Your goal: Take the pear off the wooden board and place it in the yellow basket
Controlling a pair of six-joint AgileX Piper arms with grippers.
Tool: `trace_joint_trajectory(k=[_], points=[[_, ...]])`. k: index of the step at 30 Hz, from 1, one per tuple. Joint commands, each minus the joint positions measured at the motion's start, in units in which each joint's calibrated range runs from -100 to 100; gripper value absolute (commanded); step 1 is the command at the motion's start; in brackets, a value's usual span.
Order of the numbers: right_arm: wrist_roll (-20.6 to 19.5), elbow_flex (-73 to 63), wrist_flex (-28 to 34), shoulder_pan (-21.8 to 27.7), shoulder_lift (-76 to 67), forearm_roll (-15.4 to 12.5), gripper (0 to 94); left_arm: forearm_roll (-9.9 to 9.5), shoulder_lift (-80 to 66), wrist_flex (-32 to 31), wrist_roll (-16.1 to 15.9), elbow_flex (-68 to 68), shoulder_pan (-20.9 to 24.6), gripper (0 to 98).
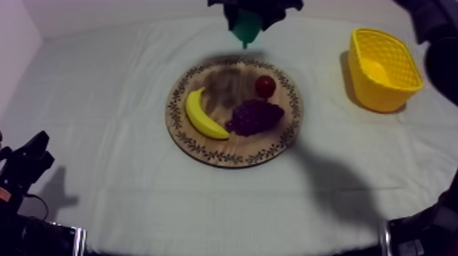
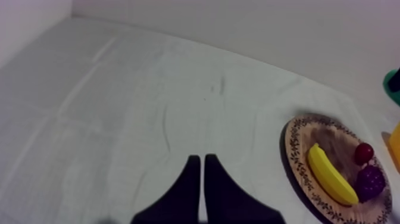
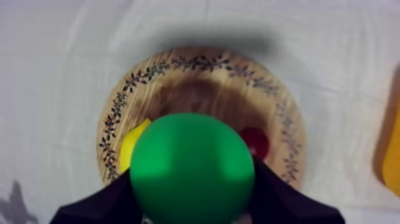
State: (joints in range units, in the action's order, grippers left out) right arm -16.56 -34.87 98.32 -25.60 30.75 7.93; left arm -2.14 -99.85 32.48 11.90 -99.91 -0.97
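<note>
My right gripper (image 1: 247, 27) hangs high above the far rim of the round wooden board (image 1: 204, 153), shut on the green pear (image 1: 246, 28). In the right wrist view the pear (image 3: 191, 168) sits large between the black fingers (image 3: 280, 196), over the board (image 3: 202, 65). A banana (image 1: 200, 114), a bunch of grapes (image 1: 254, 116) and a small red fruit (image 1: 265, 86) lie on the board. The yellow basket (image 1: 383, 68) stands at the far right. My left gripper (image 2: 201, 179) rests low at the left, its fingers together as a narrow wedge over bare cloth.
The left arm (image 1: 24, 167) sits at the table's near left edge. The right arm's dark parts (image 1: 436, 41) cross the upper right, beside the basket. In the left wrist view the board (image 2: 297, 173) with the banana (image 2: 330, 174) lies off to one side.
</note>
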Motion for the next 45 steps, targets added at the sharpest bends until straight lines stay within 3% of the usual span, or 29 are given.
trace_joint_trajectory(k=[1,12,22,28,37,40,45], points=[[0.42,3.88,-0.34,1.19,-6.09,0.10,36.2,0.01,0.02,0.02,0.00,0.02,-0.01,0.1],[4.89,16.26,-1.46,13.92,-17.32,0.13,37.8,0.01,0.02,0.02,0.00,0.02,-0.01,0.1],[8.31,19.52,-6.05,26.24,-16.98,2.04,38.3,0.01,0.02,0.02,0.00,0.02,-0.01,0.1],[9.25,18.91,-8.16,29.68,-13.65,2.61,38.6,0.01,0.02,0.02,0.00,0.02,-0.01,0.1],[10.10,22.84,-11.87,30.61,-5.22,3.07,40.1,0.01,0.02,0.02,0.00,0.02,-0.01,0.1],[10.61,24.36,-12.59,30.72,-3.04,2.80,47.1,0.01,0.02,0.02,0.00,0.02,-0.01,0.1],[11.91,24.75,-10.97,31.51,-0.95,1.66,67.8,0.01,0.02,0.02,0.00,0.02,-0.01,0.1]])
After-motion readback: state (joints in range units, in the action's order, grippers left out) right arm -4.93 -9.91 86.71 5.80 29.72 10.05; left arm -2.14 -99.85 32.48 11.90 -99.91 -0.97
